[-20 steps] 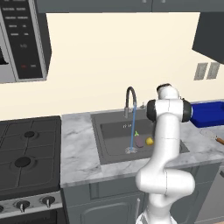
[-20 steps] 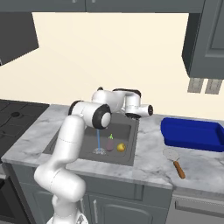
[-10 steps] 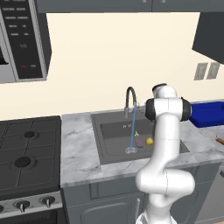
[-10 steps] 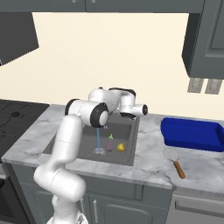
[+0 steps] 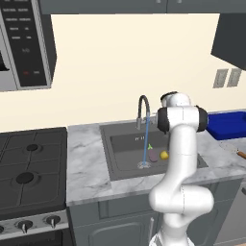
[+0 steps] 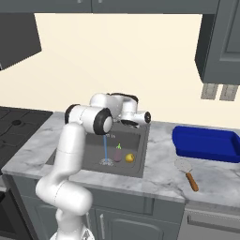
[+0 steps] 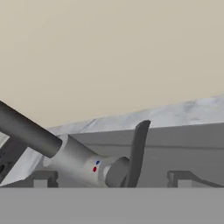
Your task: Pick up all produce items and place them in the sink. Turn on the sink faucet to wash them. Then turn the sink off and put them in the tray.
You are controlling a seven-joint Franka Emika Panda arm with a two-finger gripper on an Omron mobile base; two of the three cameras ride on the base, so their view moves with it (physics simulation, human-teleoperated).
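Faucet (image 5: 142, 111) dark, arched, upright at sink (image 5: 126, 154) back edge, spout curving forward; thin blue stream falls to drain. Eggplant (image 5: 153, 155) purple, green stem pointing to back wall, lying in basin just beside round yellow lemon (image 5: 164, 154). Pincer (image 7: 111, 178) tips wide apart, empty, straddling faucet handle (image 7: 136, 153). Blue tray (image 6: 205, 143) on table (image 6: 161, 164) at right, cut off in left base view.

The eggplant (image 6: 117, 155), dark purple with a green stem, lay in the dark grey sink (image 6: 140, 161) with the round yellow fruit (image 6: 129, 158) just beside it. The faucet (image 5: 142, 110) ran a thin stream onto the drain; its handle (image 7: 136, 153) stood between the spread fingers. The blue tray (image 6: 206, 144) sat well apart.
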